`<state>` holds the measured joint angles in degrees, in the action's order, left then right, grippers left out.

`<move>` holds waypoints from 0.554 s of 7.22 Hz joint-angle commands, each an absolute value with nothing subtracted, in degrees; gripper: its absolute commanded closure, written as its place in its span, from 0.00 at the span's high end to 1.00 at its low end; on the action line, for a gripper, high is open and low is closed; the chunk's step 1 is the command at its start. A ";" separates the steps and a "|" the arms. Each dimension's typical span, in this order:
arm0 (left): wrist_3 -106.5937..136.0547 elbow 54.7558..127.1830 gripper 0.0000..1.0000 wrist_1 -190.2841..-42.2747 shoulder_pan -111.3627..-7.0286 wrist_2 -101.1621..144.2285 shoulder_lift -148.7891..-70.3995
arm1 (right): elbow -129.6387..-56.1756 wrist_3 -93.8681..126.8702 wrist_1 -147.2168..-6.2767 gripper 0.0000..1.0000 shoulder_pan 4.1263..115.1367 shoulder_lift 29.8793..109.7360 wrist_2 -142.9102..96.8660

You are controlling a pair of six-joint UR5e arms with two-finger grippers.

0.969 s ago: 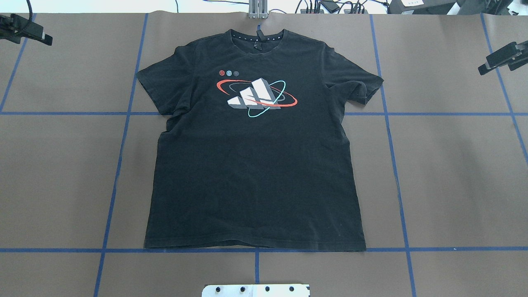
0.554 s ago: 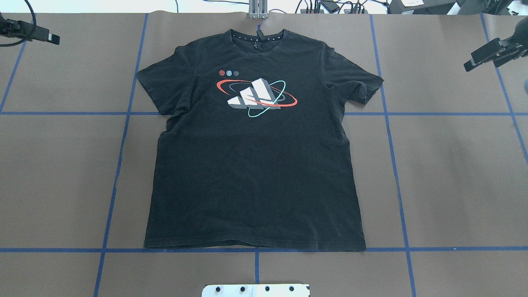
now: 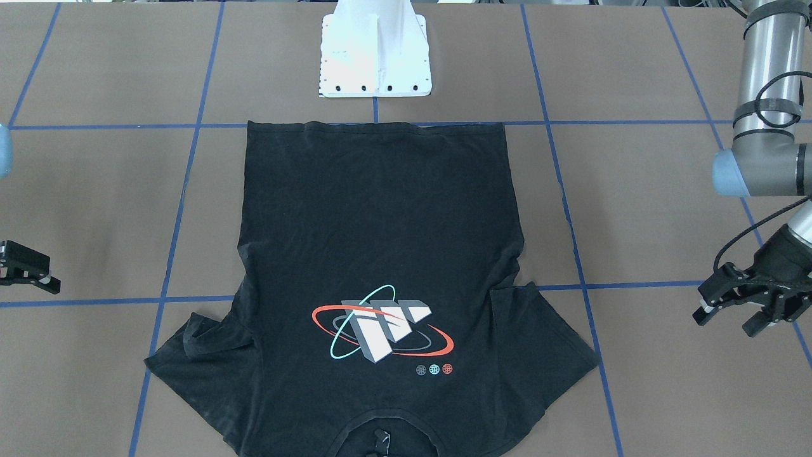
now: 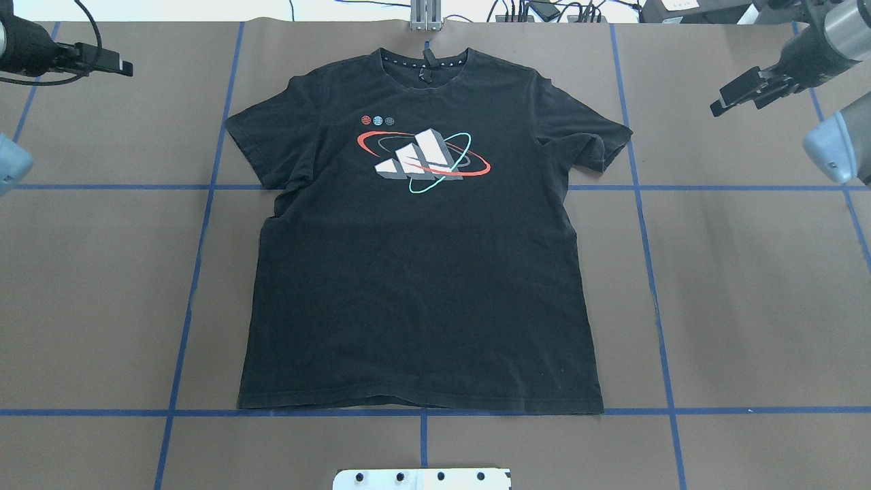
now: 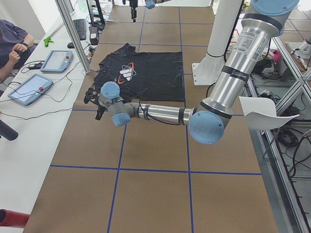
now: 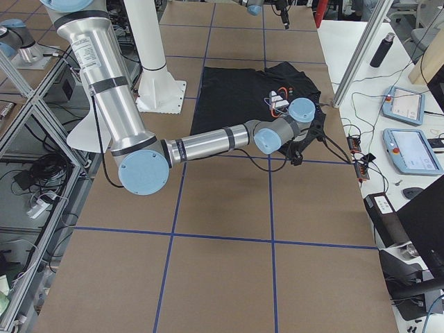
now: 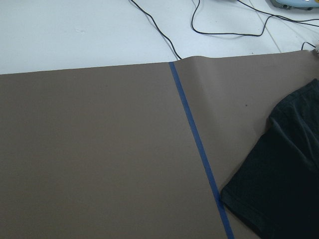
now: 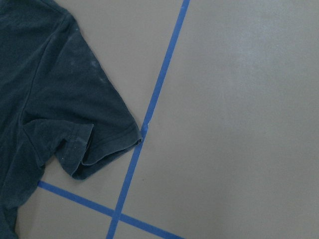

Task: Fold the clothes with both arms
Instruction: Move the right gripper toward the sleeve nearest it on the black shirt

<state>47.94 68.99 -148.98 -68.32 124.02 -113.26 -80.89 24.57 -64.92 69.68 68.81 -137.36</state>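
Front-facing view: black short-sleeved T-shirt [image 3: 380, 222] lies flat, print side up, in the middle of the brown paper-covered table [image 3: 634, 209] with its blue tape lines [image 3: 89, 126]. The hem is just in front of the white pedestal base [image 3: 374, 57] and the collar is at the bottom edge. The black two-finger left gripper [image 3: 726, 320] hangs off to the view's right, well clear of the cloth, jaws parted and holding nothing. The black right gripper [image 3: 52, 274] is cut off at the left edge, and its jaws look parted too.

Overhead view: the T-shirt [image 4: 422, 286] is spread out with the collar away from the robot, sleeves out and the hem on a tape line. The white blocky logo [image 4: 422, 160] with red and teal rings sits on the chest. The left gripper [image 4: 122, 66] is at the upper left and the right gripper [image 4: 720, 101] at the upper right — both apart from the sleeves, both empty.

Left side view: the silver-grey left arm [image 5: 160, 114] with light blue joint caps reaches low across the table, its gripper end near the T-shirt [image 5: 150, 73]. A seated person [image 5: 12, 41] is at the far edge beside two tablet-like pendants [image 5: 53, 60].

Right side view: the silver-grey right arm [image 6: 208, 142] stretches toward the T-shirt [image 6: 236, 90]. Jaw state can't be told here.

Left wrist view: a sleeve edge of the T-shirt [image 7: 284, 174] touches a tape line, and black cables [image 7: 224, 30] lie on the white surface beyond the paper.

Right wrist view: the other sleeve of the T-shirt [image 8: 40, 89] has its hem folded over — the tip is just beside a tape line.
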 commanded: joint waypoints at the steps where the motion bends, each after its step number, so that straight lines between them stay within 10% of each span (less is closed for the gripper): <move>1: 50.79 68.56 1.00 -152.13 -67.68 122.44 -113.38 | -73.94 38.69 -47.45 0.98 63.84 67.42 -131.53; 4: 54.14 69.08 1.00 -152.31 -65.48 117.16 -113.55 | -66.39 41.75 -44.39 0.93 58.45 61.46 -123.95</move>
<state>53.16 68.95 -152.17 -66.12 118.45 -113.52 -70.40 40.90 -45.45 60.07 64.33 -126.78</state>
